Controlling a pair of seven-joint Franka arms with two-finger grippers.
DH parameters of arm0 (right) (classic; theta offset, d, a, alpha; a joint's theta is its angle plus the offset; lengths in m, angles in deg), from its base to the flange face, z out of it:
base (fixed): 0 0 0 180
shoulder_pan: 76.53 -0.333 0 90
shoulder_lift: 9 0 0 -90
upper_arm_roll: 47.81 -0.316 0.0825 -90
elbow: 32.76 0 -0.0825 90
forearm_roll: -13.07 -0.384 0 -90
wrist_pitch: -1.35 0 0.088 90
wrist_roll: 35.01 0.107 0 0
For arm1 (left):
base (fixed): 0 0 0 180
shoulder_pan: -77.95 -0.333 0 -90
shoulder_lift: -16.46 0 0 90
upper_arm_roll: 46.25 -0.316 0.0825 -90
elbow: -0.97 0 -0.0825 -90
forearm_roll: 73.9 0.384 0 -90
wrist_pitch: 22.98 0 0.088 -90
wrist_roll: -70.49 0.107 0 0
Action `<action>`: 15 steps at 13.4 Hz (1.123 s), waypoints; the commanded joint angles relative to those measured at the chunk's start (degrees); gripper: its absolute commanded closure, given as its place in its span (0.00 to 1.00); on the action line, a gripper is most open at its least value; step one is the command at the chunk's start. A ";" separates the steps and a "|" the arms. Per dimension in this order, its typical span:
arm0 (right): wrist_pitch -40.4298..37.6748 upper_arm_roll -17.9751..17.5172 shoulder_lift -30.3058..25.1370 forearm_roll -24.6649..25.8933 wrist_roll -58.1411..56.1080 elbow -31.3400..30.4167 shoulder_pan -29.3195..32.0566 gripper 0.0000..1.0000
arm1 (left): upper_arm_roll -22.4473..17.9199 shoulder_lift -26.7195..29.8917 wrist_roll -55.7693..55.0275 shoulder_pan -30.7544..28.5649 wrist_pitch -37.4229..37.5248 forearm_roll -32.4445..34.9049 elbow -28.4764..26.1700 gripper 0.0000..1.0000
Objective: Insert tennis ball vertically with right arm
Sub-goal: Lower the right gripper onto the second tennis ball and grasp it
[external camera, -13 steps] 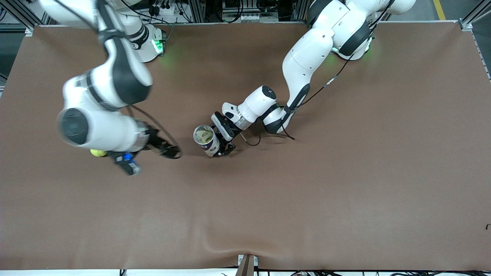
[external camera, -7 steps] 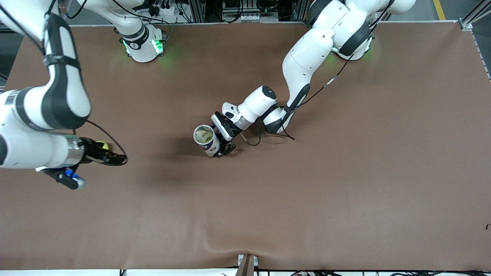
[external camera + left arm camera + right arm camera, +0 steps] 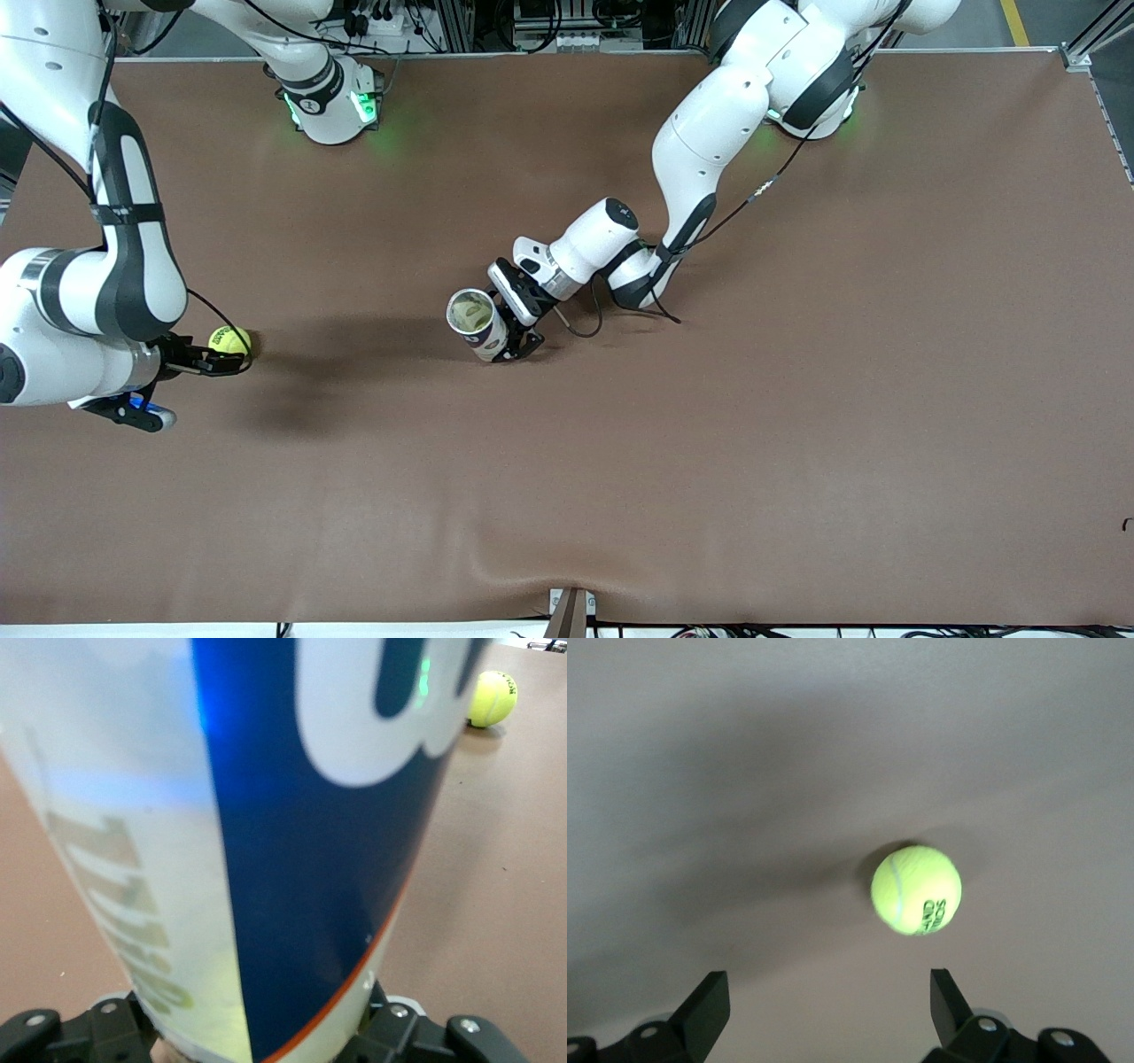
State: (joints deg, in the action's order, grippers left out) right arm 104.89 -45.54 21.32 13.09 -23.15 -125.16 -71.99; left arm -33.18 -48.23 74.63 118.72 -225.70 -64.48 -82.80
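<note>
A yellow-green tennis ball point(image 3: 229, 340) lies on the brown table toward the right arm's end; it also shows small in the left wrist view point(image 3: 492, 698). My right gripper point(image 3: 223, 361) hangs well above the table, open. In the right wrist view the ball point(image 3: 916, 889) sits just ahead of the spread fingertips point(image 3: 709, 992), not between them, and my right gripper point(image 3: 824, 981) holds nothing. Near the table's middle my left gripper point(image 3: 516, 340) is shut on an upright white-and-blue ball can point(image 3: 476, 321) with its mouth open upward. That can point(image 3: 266, 815) fills the left wrist view.
The brown table mat point(image 3: 709, 443) has a raised wrinkle at its edge nearest the front camera. The left arm's cable point(image 3: 580, 330) loops on the table beside the can. Both arm bases stand along the table's edge farthest from that camera.
The right arm swung away from the can toward its own end of the table and lowered its open gripper toward the ball. The left arm and the can stayed still.
</note>
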 commanded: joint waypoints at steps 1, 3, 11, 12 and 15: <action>6.83 -0.96 -1.40 3.92 -0.78 -5.93 1.35 0.00 | -0.67 -0.70 -0.37 0.90 -1.00 -1.06 0.63 0.16; 9.57 -0.78 -1.05 5.87 -0.78 -7.78 2.32 0.00 | -0.76 -0.70 -0.37 0.90 -1.00 -1.15 0.63 0.16; 18.28 -0.69 0.71 5.87 -0.35 -15.52 4.25 0.06 | -0.76 -0.79 -0.37 0.90 -1.00 -1.06 0.63 0.16; 18.19 -0.69 0.71 5.87 -0.35 -15.52 4.17 0.32 | -0.76 -0.79 -0.37 0.90 -1.00 -1.06 0.54 0.16; 16.10 -0.87 0.01 5.78 -0.52 -13.78 3.73 1.00 | -0.76 -0.79 -0.37 0.90 -1.00 -1.06 0.54 0.16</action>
State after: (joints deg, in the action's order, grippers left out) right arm 122.19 -45.40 22.85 17.68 -23.44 -139.44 -68.93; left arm -33.20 -48.23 74.63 118.73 -225.72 -64.48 -82.81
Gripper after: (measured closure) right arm 0.304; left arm 0.163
